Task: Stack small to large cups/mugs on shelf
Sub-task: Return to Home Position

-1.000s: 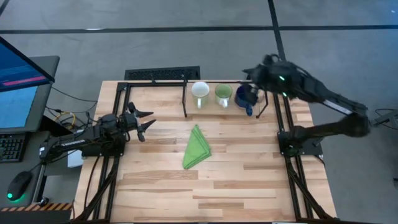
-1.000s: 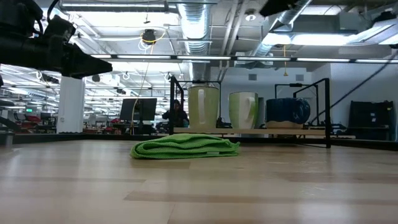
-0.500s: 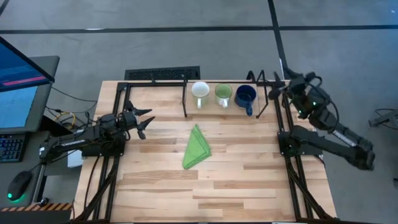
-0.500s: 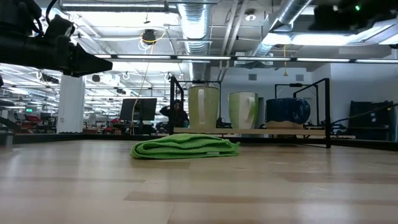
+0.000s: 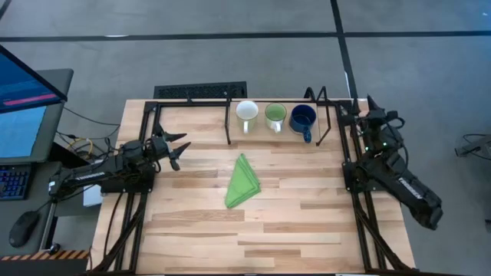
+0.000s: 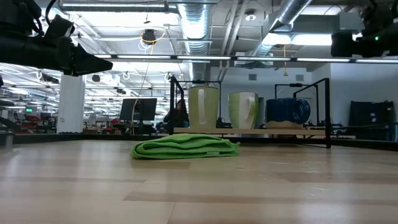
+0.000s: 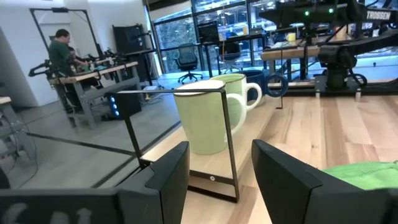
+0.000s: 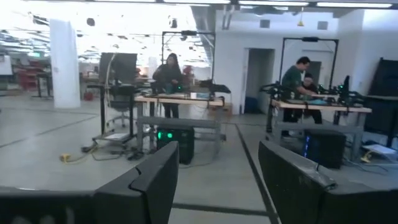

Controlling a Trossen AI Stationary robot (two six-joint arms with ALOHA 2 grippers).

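Three mugs stand upright in a row on the shelf (image 5: 268, 130), a raised wooden board in a black wire frame at the table's far edge: a pale green mug with a white inside (image 5: 247, 115), a green-and-white mug (image 5: 275, 116) and a dark blue mug (image 5: 303, 119). They also show in the low view: pale green, green-and-white and blue (image 6: 288, 111). My left gripper (image 5: 178, 149) is open and empty over the table's left part, pointing toward the mugs (image 7: 202, 121). My right gripper (image 5: 371, 106) is open and empty at the table's right edge, pointing past the far edge into the room (image 8: 217, 146).
A folded green cloth (image 5: 243, 182) lies flat in the middle of the table, between the arms and near of the shelf. Black frame rails (image 5: 354, 153) run along the left and right edges. People stand at benches in the room beyond.
My right gripper has drawn back from above the dark blue mug toward the table's right edge and come down beside the frame, turning to face the room. The three mugs stay where they were.
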